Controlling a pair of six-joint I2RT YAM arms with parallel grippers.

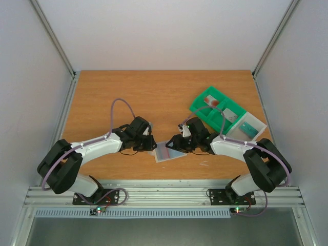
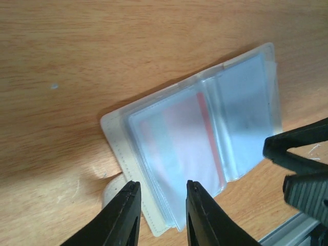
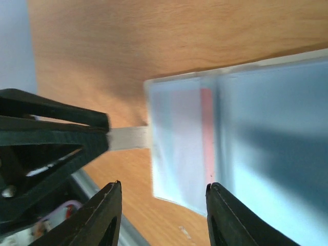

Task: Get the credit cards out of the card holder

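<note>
Near edge of the table [image 1: 128, 92], toward 6 o'clock of its middle, between the two arms:

1. Card holder [image 2: 233, 120]. Pale whitish case, lying open and flat on the wood, with its clear sleeves [image 2: 154, 169] facing up. A pale tab [image 3: 128, 138] sticks out from one short edge and meets the tip of the left gripper.

2. Pinkish-red card [image 2: 187, 136]. Housed inside the holder and seen through a sleeve, in the half nearer the tab. It has a darker red stripe along one side. The contents of the other half are too hazy to tell.

3. Left gripper [image 2: 162, 184]. At 10 o'clock of the holder in the top view. The fingers are parted and clamp nothing. The holder's edge lies across the gap between them, and one finger is just beside the tab.

4. Right gripper [image 3: 163, 184]. At 1 o'clock of the holder. The fingers are partly open and released, straddling the corner of the sleeve that holds the pinkish-red card. Whether they touch it cannot be told.

5. Green tray [image 1: 201, 114]. Has several compartments and sits at 2 o'clock of the holder, well apart from it. One compartment holds a small reddish item [image 1: 211, 102], too small to identify.

6. White compartment [image 1: 261, 124]. Adjoins the tray's 4 o'clock end. A teal card [image 1: 249, 128] lies flat inside.
</note>
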